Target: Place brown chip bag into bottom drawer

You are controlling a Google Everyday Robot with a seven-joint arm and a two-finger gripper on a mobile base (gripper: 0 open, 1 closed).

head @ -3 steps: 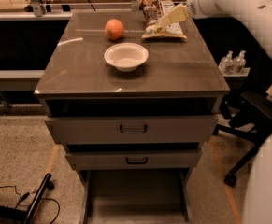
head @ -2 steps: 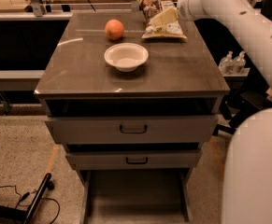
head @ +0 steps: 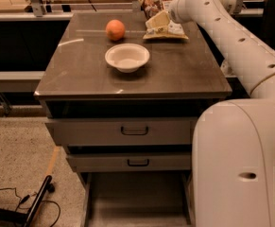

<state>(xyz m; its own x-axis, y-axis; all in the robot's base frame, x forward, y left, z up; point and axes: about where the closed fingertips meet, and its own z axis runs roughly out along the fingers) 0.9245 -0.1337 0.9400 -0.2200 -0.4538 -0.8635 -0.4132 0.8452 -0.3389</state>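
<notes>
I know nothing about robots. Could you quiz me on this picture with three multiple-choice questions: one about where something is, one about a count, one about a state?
1. Where on the cabinet top is the gripper?
A near left corner
B far right, at the brown chip bag
C dead centre

2. How many drawers with black handles are there?
A one
B two
C four

3. The bottom drawer is:
A pulled out
B pushed shut
C taken away

Answers:
1 B, it sits at the bag near the far right edge.
2 B, two handles show, one above the other.
3 A, its tray juts forward beneath them.
</notes>
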